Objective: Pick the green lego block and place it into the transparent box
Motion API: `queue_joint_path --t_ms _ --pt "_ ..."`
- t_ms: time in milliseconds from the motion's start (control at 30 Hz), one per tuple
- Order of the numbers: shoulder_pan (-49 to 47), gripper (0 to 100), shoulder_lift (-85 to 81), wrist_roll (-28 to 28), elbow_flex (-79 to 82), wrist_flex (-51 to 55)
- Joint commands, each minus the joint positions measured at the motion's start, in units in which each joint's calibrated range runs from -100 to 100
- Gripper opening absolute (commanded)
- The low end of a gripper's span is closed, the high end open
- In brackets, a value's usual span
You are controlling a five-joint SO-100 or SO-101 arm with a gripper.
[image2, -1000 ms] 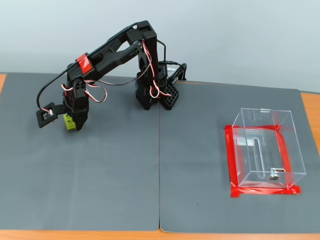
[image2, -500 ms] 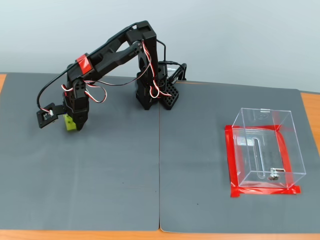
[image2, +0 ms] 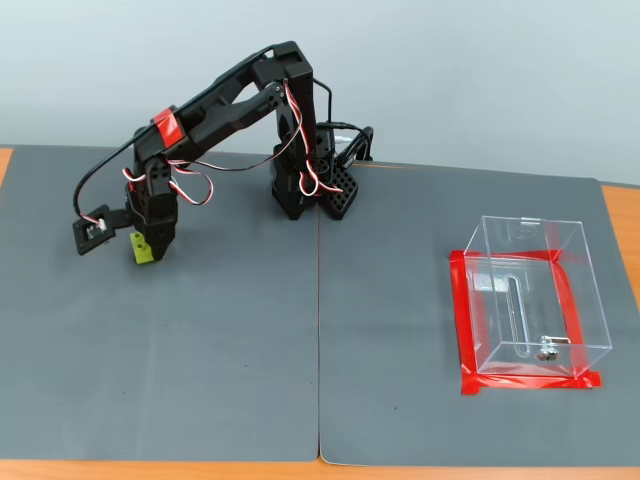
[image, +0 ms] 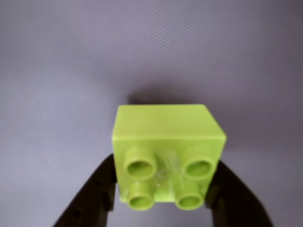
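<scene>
Two black fingers of the gripper pinch the block from both sides in the wrist view — its studs face the camera, grey mat behind. In the fixed view the block sits at the mat's left part (under the arm) — well apart from the box at right.

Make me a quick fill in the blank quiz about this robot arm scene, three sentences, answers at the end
1. The gripper is closed on the ____ lego block.
2. The tape around the base of the transparent box is ____.
3. The block's top has ____ round studs.

Answers: green; red; four
</scene>
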Motion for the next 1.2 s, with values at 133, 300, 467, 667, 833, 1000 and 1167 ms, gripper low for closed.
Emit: queue_joint_path --t_ms 133,300,467,667,833,1000,1167 --pt "1.2 11 -14.3 0.0 -1.1 0.6" --pt "1.2 11 -21.2 0.2 -1.2 0.6" --pt "0.8 11 -26.6 -0.1 -2.2 0.6" --pt "-3.2 11 -30.0 -0.2 -6.1 0.6" --pt "-10.9 11 -30.4 -0.2 -12.8 0.6" --pt "-18.8 11 -30.5 -0.2 -17.8 1.9" --pt "-31.6 11 -30.5 -0.2 -23.6 9.7"
